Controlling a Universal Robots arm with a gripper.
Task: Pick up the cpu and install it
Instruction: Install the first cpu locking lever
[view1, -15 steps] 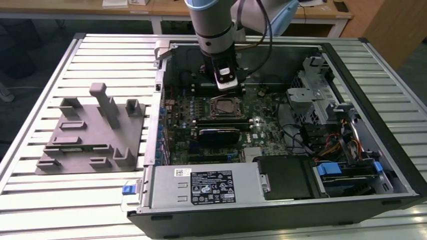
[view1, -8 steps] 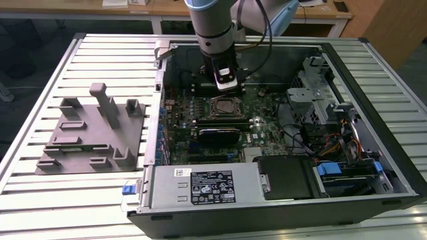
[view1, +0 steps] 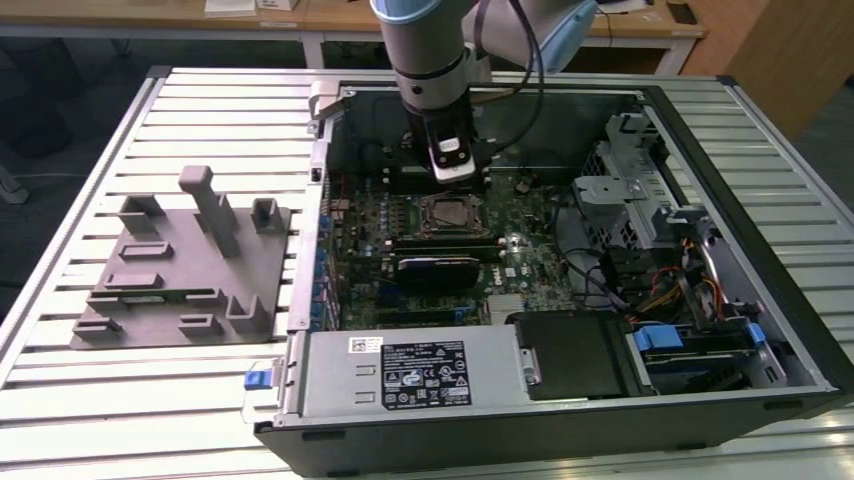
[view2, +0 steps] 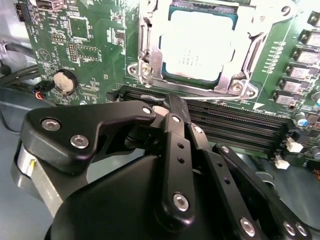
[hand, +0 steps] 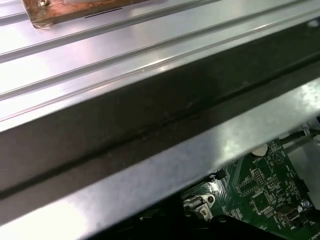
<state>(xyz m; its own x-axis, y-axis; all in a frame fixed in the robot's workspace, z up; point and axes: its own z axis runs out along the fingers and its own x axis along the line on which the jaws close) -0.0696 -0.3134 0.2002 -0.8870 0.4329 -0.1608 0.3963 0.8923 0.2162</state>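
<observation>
The arm is held nearly vertical over the open computer case (view1: 747, 330), its wrist reaching down into the case so that the gripper (view1: 455, 172) hangs just above the motherboard (view1: 534, 265), close to the socket frame (view1: 450, 213) on the side away from the power supply (view1: 400, 372). In the second wrist view the gripper's black linkage (view2: 172, 165) is seen from behind, folded together towards a single point, but the fingertips are hidden by the links, so it cannot be told whether the jaws are parted or closed; nothing is seen held in them. The cpu (view2: 200, 47) is seen lying flat in the socket, silver top upward, its edges parallel to the metal bracket (view2: 155, 60) that surrounds it; its far edge is just inside the top of the picture. Being square, it shows no long axis. Beside the socket, black memory slots (view2: 240, 125) are partly covered by the linkage. In the first wrist view the case wall (hand: 150, 120) is blurred, with a corner of green board (hand: 260, 190) below it.
</observation>
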